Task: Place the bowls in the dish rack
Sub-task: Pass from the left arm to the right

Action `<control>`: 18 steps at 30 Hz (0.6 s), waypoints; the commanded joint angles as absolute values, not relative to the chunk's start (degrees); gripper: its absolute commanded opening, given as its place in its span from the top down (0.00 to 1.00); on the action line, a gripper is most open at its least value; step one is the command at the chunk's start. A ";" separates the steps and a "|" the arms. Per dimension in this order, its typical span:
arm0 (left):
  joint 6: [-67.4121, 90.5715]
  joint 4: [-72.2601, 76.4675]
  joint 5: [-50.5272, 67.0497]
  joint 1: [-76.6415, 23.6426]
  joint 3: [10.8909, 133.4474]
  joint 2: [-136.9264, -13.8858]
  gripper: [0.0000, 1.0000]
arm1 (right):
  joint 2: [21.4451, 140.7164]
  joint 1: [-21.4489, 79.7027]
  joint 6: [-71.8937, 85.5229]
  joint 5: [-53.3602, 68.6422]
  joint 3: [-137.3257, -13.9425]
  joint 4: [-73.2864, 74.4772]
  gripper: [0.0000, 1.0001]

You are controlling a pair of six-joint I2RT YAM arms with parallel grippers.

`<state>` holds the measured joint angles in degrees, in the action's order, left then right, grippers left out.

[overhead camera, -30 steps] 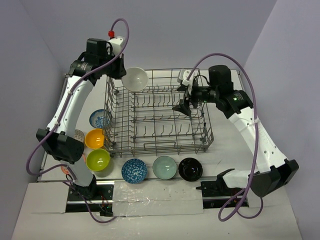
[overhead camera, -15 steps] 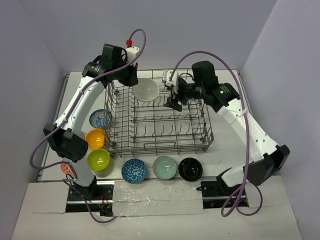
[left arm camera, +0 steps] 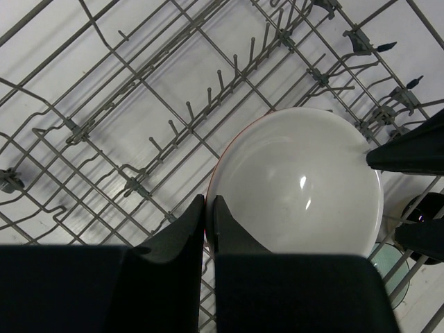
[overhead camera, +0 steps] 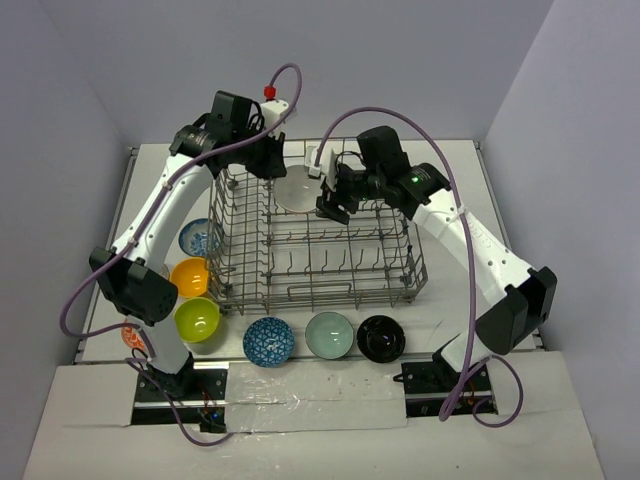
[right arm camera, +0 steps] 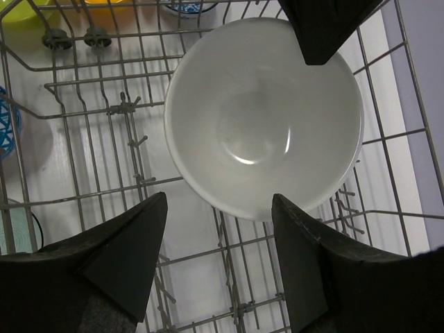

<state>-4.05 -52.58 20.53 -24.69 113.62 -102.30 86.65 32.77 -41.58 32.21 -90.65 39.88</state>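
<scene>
Left gripper (left arm camera: pixel 208 208) pinches the white bowl (left arm camera: pixel 298 180) over the far end of the dish rack (overhead camera: pixel 413 262). Right gripper (right arm camera: pixel 218 200), spread, flanks it, seemingly clear. Next: lower between tines (left arm camera: pixel 208 94).

My white table (overhead camera: pixel 445 310) carries the grey wire dish rack (overhead camera: pixel 320 290) at its middle. On the near side of the rack, three bowls sit in a row on the bare top: a dark blue patterned bowl (overhead camera: pixel 268 341), a pale teal bowl (overhead camera: pixel 330 335) and a glossy black bowl (overhead camera: pixel 381 338). Left of the rack sit a lime green bowl (overhead camera: pixel 197 320), an orange bowl (overhead camera: pixel 190 277) just beyond it, and a blue-and-white bowl (overhead camera: pixel 195 238) farther back.
</scene>
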 commanded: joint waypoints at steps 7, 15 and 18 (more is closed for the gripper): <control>-6.68 -53.17 24.26 -26.72 114.87 -101.95 1.00 | 87.71 34.01 -40.78 30.94 -94.31 37.97 0.31; -7.56 -53.79 23.91 -27.69 115.22 -101.86 1.00 | 88.24 34.80 -41.31 30.94 -93.61 38.76 0.31; -7.91 -54.14 23.73 -27.77 115.58 -102.39 1.00 | 88.07 35.33 -41.75 30.85 -92.82 39.29 0.31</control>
